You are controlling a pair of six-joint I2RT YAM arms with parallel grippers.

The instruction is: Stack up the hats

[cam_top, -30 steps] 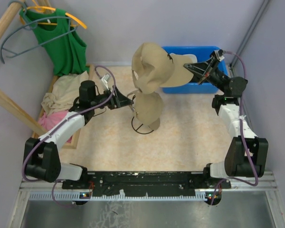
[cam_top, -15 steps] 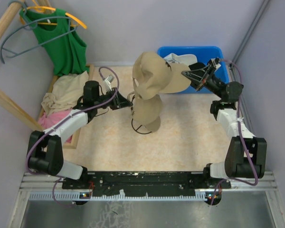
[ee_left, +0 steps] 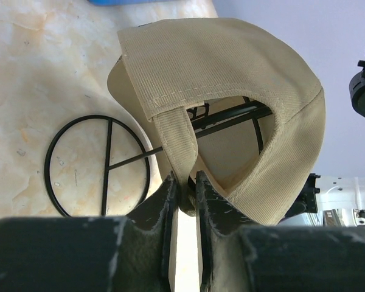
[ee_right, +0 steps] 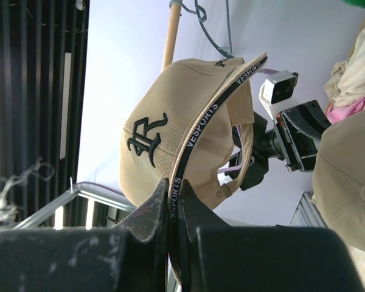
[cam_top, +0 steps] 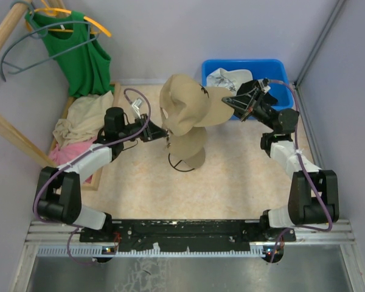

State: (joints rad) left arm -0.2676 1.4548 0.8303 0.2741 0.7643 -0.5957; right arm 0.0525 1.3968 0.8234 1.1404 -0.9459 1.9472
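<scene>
A tan hat (cam_top: 185,109) (ee_right: 164,140) with a dark embroidered logo hangs in the air just above a second tan hat (cam_top: 191,146) (ee_right: 347,182), which sits on the dark wire stand (cam_top: 181,163) (ee_left: 97,164). My right gripper (cam_top: 228,100) (ee_right: 174,182) is shut on the raised hat's brim edge. My left gripper (cam_top: 163,131) (ee_left: 184,179) comes in from the left and is shut on the lower hat's back strap (ee_left: 179,146). A white hat (cam_top: 230,78) lies in the blue bin (cam_top: 280,67). A black hat lies beside it.
A wooden tray (cam_top: 100,176) at the left holds beige cloth (cam_top: 79,115) and pink cloth (cam_top: 64,155). A green top (cam_top: 79,55) hangs on a hanger at the back left beside a wooden pole (cam_top: 6,30). Walls close in behind and at the right.
The right arm has carried the raised tan hat left and down towards the hat on the stand. The left gripper has gone from open to shut on the lower hat's back strap.
</scene>
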